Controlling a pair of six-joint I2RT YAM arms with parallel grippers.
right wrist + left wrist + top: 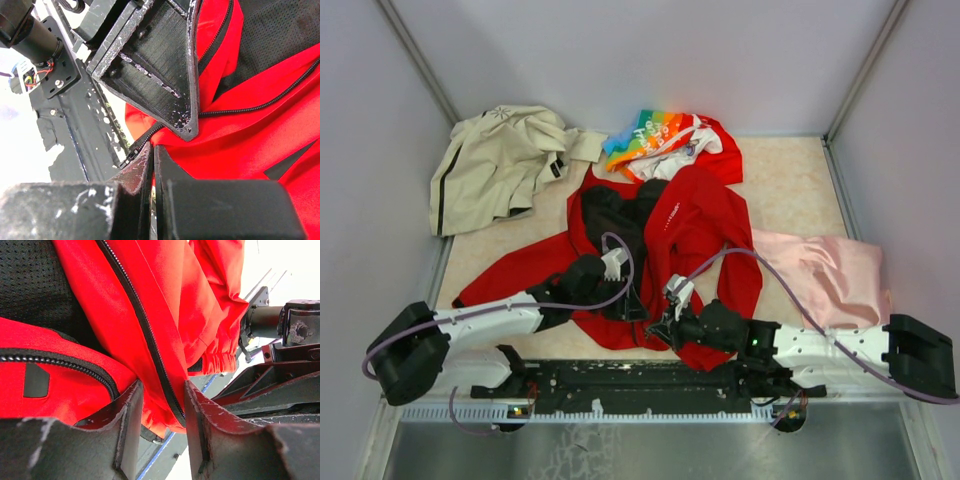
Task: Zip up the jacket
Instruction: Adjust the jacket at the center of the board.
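The red jacket (pixel 705 215) lies open on the table with its black lining up. Both grippers meet at its near hem. My left gripper (pixel 628 300) is open. In the left wrist view (pixel 161 387) one front edge with its dark zipper teeth (pixel 145 325) hangs between the jaws, close to the right finger (pixel 200 425). My right gripper (pixel 665 318) is shut. In the right wrist view (pixel 153 149) it pinches the jacket's (pixel 240 140) bottom edge at the zipper's lower end (pixel 142 142). A left finger (pixel 165 75) hangs just above it.
A beige jacket (pixel 495 165) lies at the back left. A rainbow-and-white printed garment (pixel 655 135) sits behind the red jacket. A pink cloth (pixel 825 275) lies on the right, beside my right arm. The black mounting rail (pixel 650 385) runs along the near edge.
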